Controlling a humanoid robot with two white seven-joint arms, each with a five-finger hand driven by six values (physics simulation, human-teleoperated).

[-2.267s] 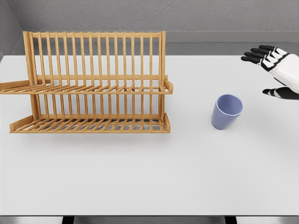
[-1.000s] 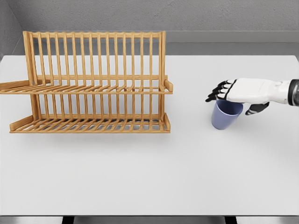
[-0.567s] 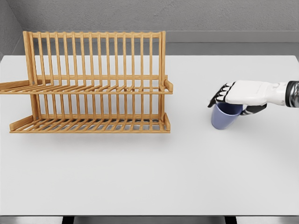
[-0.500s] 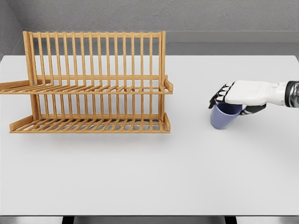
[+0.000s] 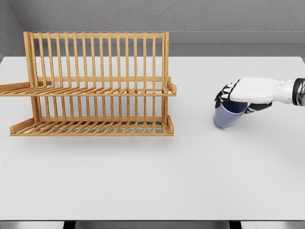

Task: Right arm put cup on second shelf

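Since the earlier frame the right hand (image 5: 248,91) had come in over the cup (image 5: 227,116), and its fingers (image 5: 223,93) were curled down over the rim, gripping it so the cup hung tilted beneath them, seemingly just off the worktop (image 5: 190,181). Well away to the fingers' far side stood the wooden rack (image 5: 95,86), whose upper shelf (image 5: 90,90) looked like the goal. A good carry would probably need a firm grip, height before travelling, and clearance over the shelf's end lip.

1 cup (image 5: 227,117), 1 rack (image 5: 95,86), 1 hand (image 5: 245,93)
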